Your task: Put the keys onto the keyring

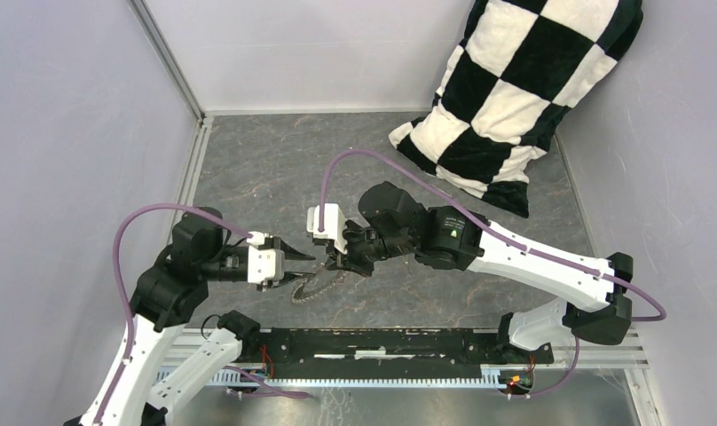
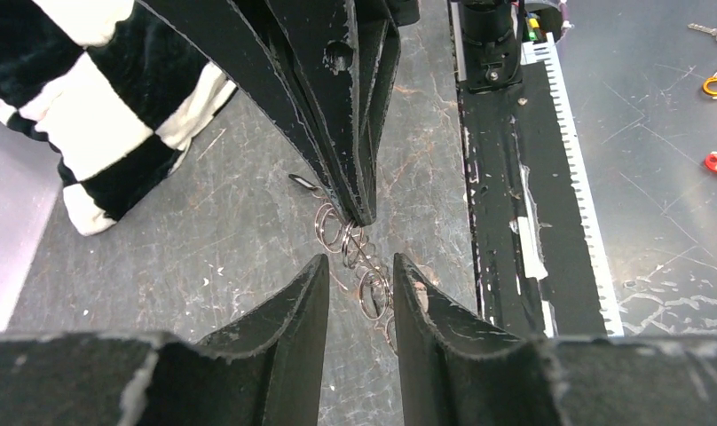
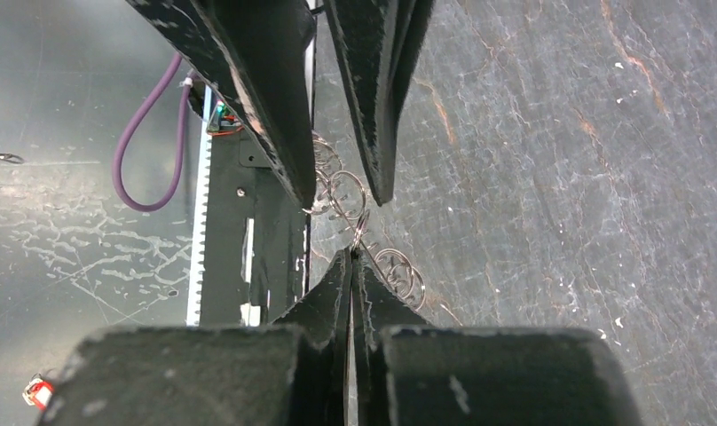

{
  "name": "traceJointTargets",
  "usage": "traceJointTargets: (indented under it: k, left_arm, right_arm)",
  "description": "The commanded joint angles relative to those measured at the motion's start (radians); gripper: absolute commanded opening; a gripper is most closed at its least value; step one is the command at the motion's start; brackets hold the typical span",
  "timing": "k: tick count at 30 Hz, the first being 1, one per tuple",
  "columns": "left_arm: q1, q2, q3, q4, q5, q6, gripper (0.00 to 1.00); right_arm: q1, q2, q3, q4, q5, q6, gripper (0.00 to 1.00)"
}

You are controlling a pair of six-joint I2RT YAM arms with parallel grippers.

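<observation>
left pincer (image 2: pixel 359 263) open, jaws straddling the keyring (image 2: pixel 373 293), a strand of linked rings held up in the air. long axis runs straight toward the right pincer (image 3: pixel 353 253), closed and pinching one ring; tips nearly meet, both arms equally near.

I have the left arm (image 1: pixel 164 297) folded at the elbow and reaching to the right. The left end effector (image 2: pixel 359 264) is held level with its fingers parted. The right arm (image 1: pixel 532 259) stretches leftward with its wrist (image 1: pixel 399 232) angled down. The right end effector (image 3: pixel 350 256) has both fingers pressed together on the keyring (image 3: pixel 397 266), its tips close to the left ones.
</observation>
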Motion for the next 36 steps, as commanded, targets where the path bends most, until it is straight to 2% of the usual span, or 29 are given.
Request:
traceJointTargets:
  k: [1, 13, 17, 26, 36]
  left_arm:
    - [-0.003, 0.026, -0.018, 0.030, 0.049, 0.037, 0.40]
    - [-0.004, 0.058, 0.037, -0.010, 0.042, 0.062, 0.30]
    - [-0.003, 0.062, 0.050, -0.011, 0.079, 0.033, 0.21]
    - [-0.004, 0.077, 0.072, -0.033, 0.115, 0.031, 0.03]
    - [-0.002, 0.100, 0.091, -0.054, 0.128, 0.045, 0.02]
  right_arm:
    - [0.005, -0.004, 0.053, 0.081, -0.045, 0.005, 0.01]
    - [0.005, -0.007, 0.039, 0.099, -0.054, 0.002, 0.01]
    - [0.005, -0.040, -0.019, 0.160, -0.049, 0.017, 0.01]
    - [0.005, -0.031, -0.009, 0.154, -0.065, 0.019, 0.01]
    - [0.003, -0.086, -0.106, 0.242, -0.030, 0.046, 0.00]
